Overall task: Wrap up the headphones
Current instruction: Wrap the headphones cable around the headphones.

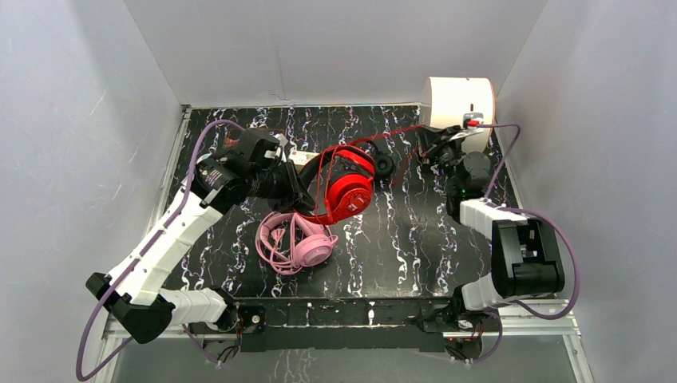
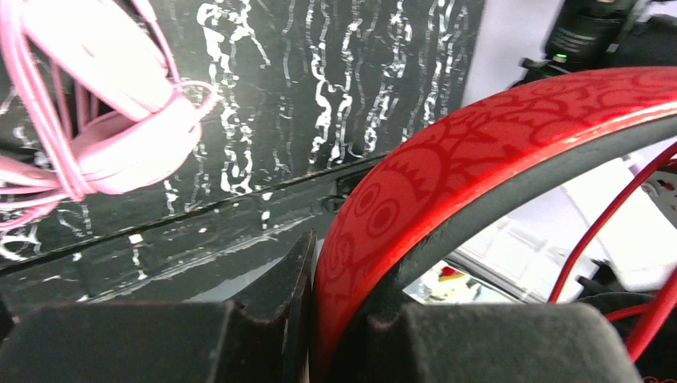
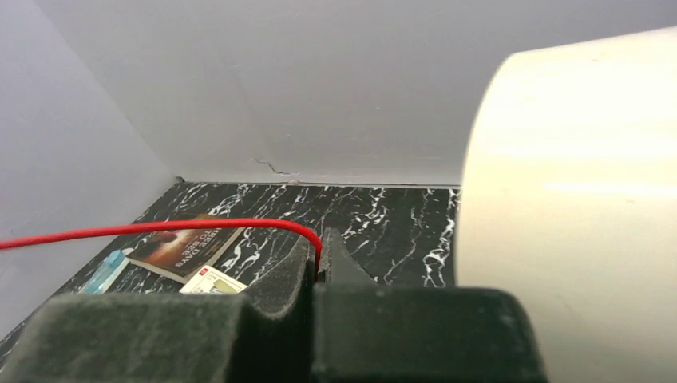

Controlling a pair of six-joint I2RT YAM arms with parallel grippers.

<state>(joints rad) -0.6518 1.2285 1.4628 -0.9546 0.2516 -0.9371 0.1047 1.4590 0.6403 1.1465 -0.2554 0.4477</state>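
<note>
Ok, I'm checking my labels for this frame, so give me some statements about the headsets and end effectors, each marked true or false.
1. The left end effector clamps the patterned headband of the red-and-black over-ear headphones. True.
2. The right end effector is open and empty. False: it is shut on the thin red cable.
3. The bulky pink over-ear headphones lie on the black marbled table, nearer the arm bases than the red pair. True.
4. The white cylinder stands at the table's near left corner. False: it stands at the far right corner.
</note>
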